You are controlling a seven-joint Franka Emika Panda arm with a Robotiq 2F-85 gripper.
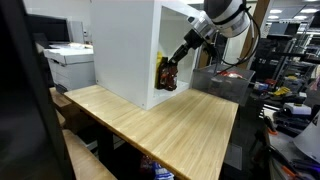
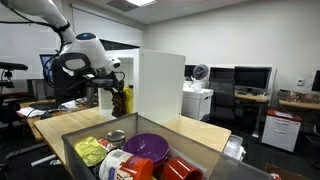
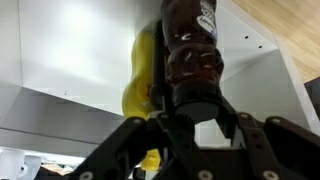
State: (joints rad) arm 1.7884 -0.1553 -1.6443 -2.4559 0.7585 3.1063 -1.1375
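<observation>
My gripper [image 3: 190, 118] is shut on the top of a dark brown bottle [image 3: 188, 55], seen from close up in the wrist view. The bottle [image 1: 169, 74] stands inside a white open-front cabinet [image 1: 125, 45] on the wooden table, next to a yellow item [image 3: 140, 75]. In both exterior views the gripper [image 1: 178, 58] reaches into the cabinet's open side. It also shows at the cabinet's edge with the bottle [image 2: 119, 98] in an exterior view. The bottle's base is hidden in the wrist view.
The light wooden table [image 1: 170, 130] extends in front of the cabinet. A bin [image 2: 150, 155] near the camera holds a purple bowl, a yellow-green item, a can and red things. Printers, monitors and office desks stand around.
</observation>
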